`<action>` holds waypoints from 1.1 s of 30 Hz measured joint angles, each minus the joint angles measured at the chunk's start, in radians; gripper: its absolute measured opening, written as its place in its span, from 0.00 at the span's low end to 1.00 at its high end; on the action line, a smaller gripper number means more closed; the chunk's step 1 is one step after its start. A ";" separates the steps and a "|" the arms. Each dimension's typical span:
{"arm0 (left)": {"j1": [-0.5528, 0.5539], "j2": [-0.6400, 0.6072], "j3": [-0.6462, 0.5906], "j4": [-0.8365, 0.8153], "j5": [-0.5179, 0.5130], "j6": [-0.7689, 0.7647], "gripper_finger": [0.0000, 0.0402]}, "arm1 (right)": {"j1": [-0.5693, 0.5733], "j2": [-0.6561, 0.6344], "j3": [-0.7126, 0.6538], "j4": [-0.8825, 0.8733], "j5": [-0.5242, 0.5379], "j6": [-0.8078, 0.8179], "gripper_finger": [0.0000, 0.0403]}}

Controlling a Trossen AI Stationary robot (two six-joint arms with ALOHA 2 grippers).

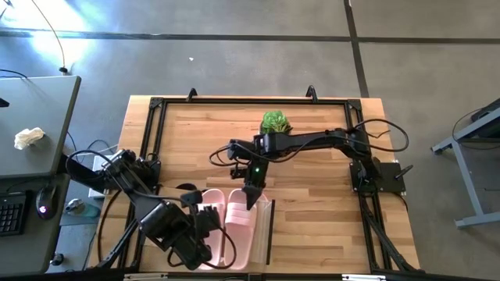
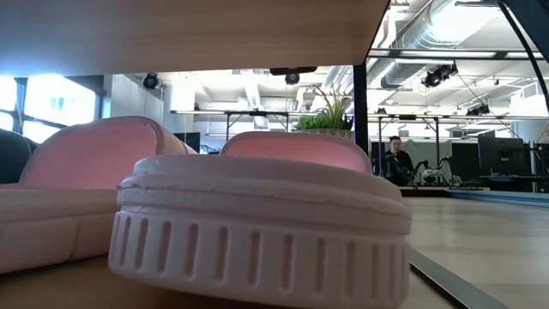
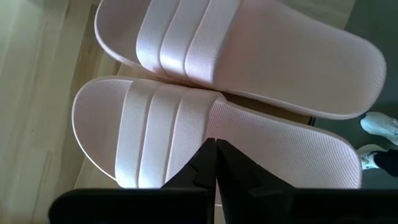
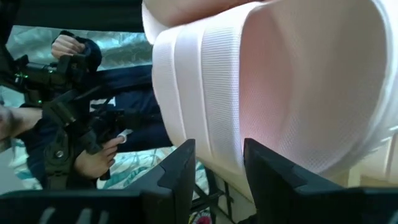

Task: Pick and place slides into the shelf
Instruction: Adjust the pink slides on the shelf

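Slides in light pink, two of them, lie side by side near the front edge of the table: one slide (image 1: 239,209) on the right and a second slide (image 1: 209,234) just left of it, the two touching along their long sides. They lie by the shelf (image 1: 263,231), whose light panel and dark edge show along the right slide. In the low view the nearer slide (image 2: 257,227) fills the foreground under a light-wood panel (image 2: 189,30), with its neighbour (image 2: 81,184) to the left.

The right gripper (image 1: 252,197) reaches down from the middle of the table onto the back end of the right slide. In the right wrist view its fingers (image 4: 177,171) stand apart, with the edge of the slide's ribbed strap (image 4: 211,93) between them; whether they press on it cannot be told.

The left gripper (image 1: 205,222) comes in from the table's front left corner and hangs over the second slide. In the left wrist view its fingertips (image 3: 205,163) are closed together, holding nothing, well above that slide's footbed.

A small green plant (image 1: 275,122) stands well behind the slides, near the table's back edge.
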State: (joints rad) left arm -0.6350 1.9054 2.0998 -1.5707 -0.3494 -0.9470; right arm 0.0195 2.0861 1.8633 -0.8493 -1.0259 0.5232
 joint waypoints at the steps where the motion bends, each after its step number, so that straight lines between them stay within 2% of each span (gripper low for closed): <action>1: 0.000 -0.002 0.000 0.000 0.001 0.000 0.00 | 0.000 0.000 0.000 -0.007 -0.009 0.000 0.31; 6: 0.000 -0.006 0.000 0.000 0.000 0.000 0.00 | 0.000 -0.001 0.000 -0.026 -0.037 0.000 0.31; 11: 0.000 -0.010 0.000 0.000 -0.006 0.001 0.00 | -0.009 -0.033 0.000 -0.029 -0.016 -0.005 0.31; 19: 0.000 -0.019 0.000 0.000 -0.013 0.007 0.00 | -0.024 -0.067 0.001 -0.018 0.158 0.007 0.31; 28: 0.000 -0.032 0.000 0.000 -0.020 0.003 0.00 | -0.040 -0.111 0.000 -0.071 0.182 -0.026 0.31; 33: 0.001 -0.113 0.000 0.000 -0.114 -0.046 0.00 | -0.041 -0.138 0.000 -0.182 0.318 -0.097 0.28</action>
State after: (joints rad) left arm -0.6338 1.7921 2.0998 -1.5708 -0.4633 -0.9926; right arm -0.0212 1.9482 1.8637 -1.0318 -0.7077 0.4264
